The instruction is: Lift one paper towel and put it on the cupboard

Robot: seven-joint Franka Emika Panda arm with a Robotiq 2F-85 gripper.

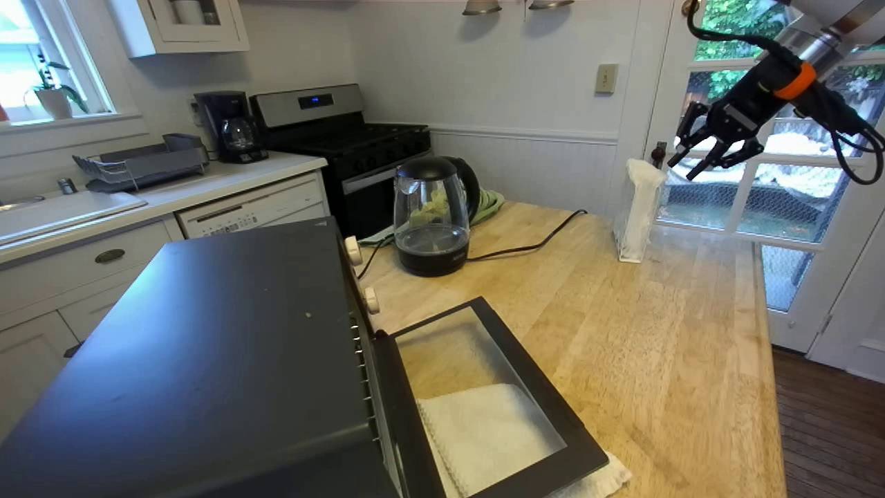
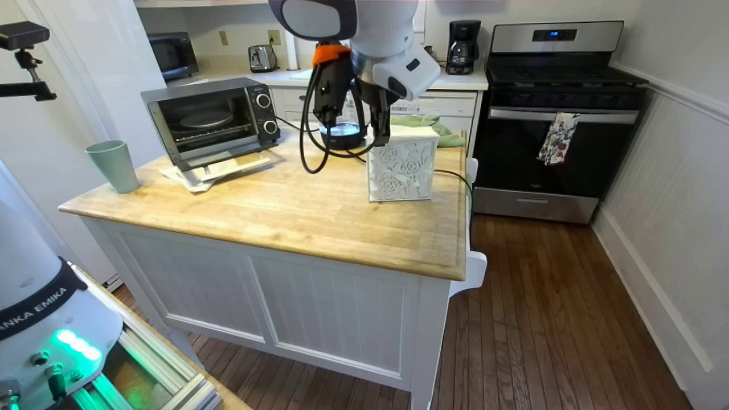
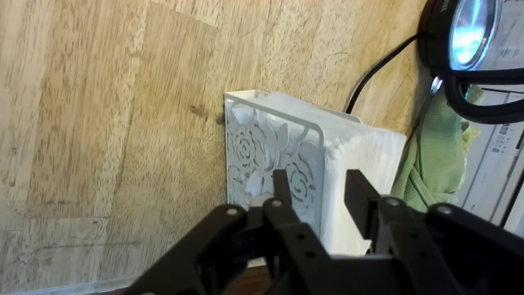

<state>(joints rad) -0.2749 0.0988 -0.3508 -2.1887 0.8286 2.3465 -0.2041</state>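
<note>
A white bundle of paper towels stands upright in a white holder with cut-out roses. The towels rise above the holder in the wrist view. No single paper towel lies apart from the bundle. The holder stands on the honey-coloured wood top of the cupboard, near one end; this top also shows in an exterior view. My gripper is open and empty, with its fingers apart over the holder and towels. In an exterior view the gripper hangs above and beside the bundle, not touching it.
A black toaster oven has its glass door down over a white cloth. A glass kettle with a black cord and a green cloth are near the holder. A green cup stands at the far corner.
</note>
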